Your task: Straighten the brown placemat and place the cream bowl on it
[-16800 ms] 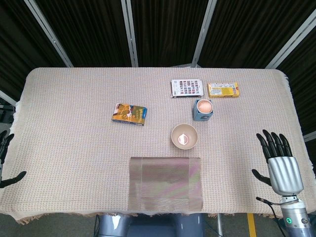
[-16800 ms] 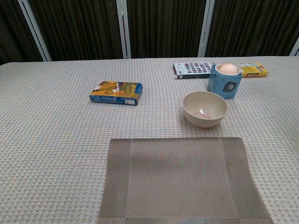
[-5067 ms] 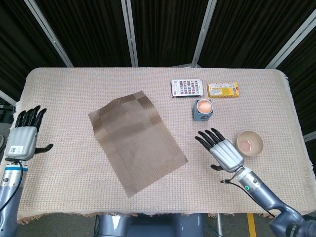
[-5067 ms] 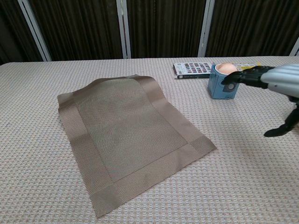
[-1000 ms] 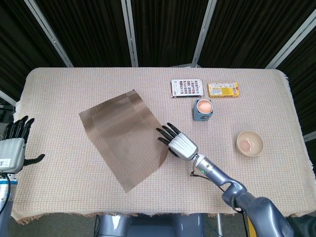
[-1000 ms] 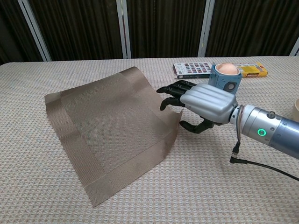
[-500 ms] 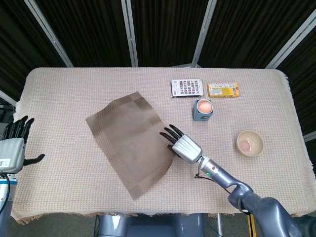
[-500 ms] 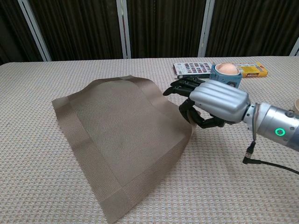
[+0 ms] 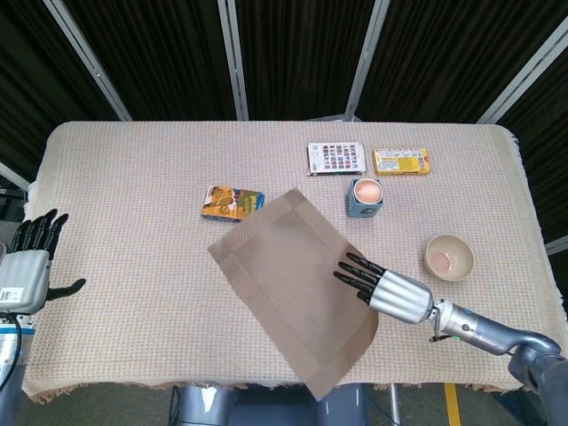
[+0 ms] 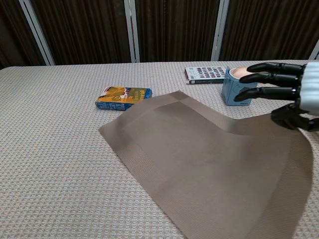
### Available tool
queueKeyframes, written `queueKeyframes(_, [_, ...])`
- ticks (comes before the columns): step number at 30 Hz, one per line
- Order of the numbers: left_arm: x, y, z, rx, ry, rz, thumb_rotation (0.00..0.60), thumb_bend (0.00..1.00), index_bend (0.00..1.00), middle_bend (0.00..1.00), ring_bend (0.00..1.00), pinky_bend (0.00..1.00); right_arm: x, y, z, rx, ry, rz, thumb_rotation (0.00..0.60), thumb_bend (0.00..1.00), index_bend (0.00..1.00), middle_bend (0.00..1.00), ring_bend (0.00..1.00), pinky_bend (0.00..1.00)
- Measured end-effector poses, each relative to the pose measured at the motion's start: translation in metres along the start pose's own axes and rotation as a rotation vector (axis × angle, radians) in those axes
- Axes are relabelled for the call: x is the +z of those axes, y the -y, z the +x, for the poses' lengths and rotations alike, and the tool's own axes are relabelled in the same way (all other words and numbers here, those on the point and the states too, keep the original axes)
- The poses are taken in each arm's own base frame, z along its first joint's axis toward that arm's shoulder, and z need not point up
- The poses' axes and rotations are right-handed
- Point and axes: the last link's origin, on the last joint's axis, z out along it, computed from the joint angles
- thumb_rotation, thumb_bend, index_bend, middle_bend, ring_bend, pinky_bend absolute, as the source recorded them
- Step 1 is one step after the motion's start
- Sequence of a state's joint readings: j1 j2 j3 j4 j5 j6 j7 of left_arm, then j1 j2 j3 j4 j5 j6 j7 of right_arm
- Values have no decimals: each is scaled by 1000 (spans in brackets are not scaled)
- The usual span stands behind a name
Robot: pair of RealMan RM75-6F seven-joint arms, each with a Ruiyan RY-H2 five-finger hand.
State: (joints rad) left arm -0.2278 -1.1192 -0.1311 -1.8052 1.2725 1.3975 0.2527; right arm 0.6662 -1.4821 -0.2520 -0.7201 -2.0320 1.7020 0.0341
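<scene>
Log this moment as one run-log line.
phase: straightening | right hand: holds brown placemat edge, lifted | placemat: skewed | cream bowl: off mat, on table | left hand: open, idle

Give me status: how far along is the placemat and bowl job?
Done: nothing complete yet. In hand: the right hand grips the right edge of the brown placemat and lifts it; the mat lies skewed, one corner past the table's front edge. The left hand is open at the table's left side. Left: square up the mat, then move the cream bowl, which sits on the tablecloth right of it.
</scene>
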Motion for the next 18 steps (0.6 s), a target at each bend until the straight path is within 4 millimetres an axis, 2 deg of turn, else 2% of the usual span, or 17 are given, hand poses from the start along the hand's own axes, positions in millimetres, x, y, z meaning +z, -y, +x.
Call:
queueKeyframes(3, [-1,-1,1,-2,-2,-3,600,0,0,0,0,0,-10,-17,5,-67,36,-2,600,570,803,122,0,0])
queueKeyframes(6, [-1,-1,1,-1,-2,-2,600,0,0,0,0,0,-8,-32,6,-143,63,8,600,564,801,126,0,0])
queueKeyframes(10, [-1,0,0,2,-2,1,600,0,0,0,0,0,6,-55,4,-250,97,26,600,541,794,129,0,0])
queueKeyframes(13, [-1,1,-1,5,2,5,600,0,0,0,0,0,21,-67,1,-314,112,42,600,484,774,127,0,0])
queueKeyframes(14, [-1,1,-1,7,3,6,600,0,0,0,0,0,26,-70,0,-333,116,48,600,428,725,113,0,0])
queueKeyframes(15, [-1,1,-1,8,4,7,600,0,0,0,0,0,31,-72,-1,-351,120,52,600,377,623,91,0,0])
queueKeyframes(17, [-1,2,-2,11,6,8,600,0,0,0,0,0,39,-77,-4,-387,127,53,600,161,174,18,0,0])
queueKeyframes(18, [-1,2,-2,13,7,8,600,0,0,0,0,0,42,-79,-5,-401,127,46,600,69,19,0,0,0])
